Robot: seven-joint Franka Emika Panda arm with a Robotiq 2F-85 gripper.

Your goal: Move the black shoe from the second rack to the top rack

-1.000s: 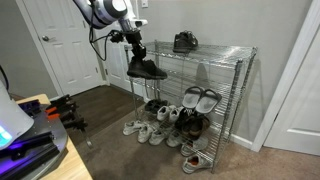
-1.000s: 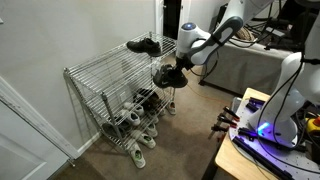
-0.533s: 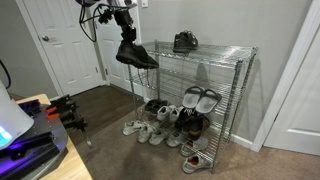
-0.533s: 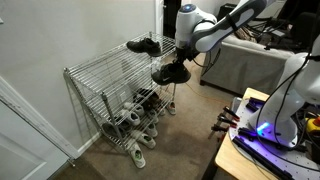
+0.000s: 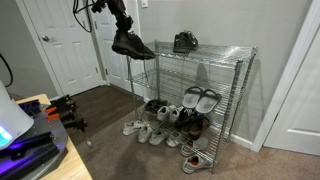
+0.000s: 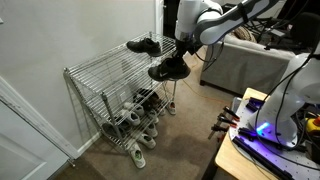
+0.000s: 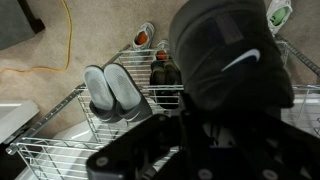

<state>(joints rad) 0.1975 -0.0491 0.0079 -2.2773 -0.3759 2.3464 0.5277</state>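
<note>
Up goes the black shoe point(image 5: 131, 45) since a second ago, now level with the top shelf of the rack point(image 5: 215, 75) (just off its long side), hand point(image 5: 122, 27) clamped on it.

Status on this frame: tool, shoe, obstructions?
Tool shut on black shoe. Shoe aloft, just outside top shelf's long side. Second shoe already on that shelf.

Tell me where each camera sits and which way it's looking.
Exterior view: stands out in the room, faces the rack frontally; shows the arm and gripper holding the black shoe.
Exterior view: off the rack's end, looks along it; shows arm and shoe.
Wrist view: looks down past gripper and shoe onto grey slippers.
Shared: both exterior views show the other black shoe on top.
</note>
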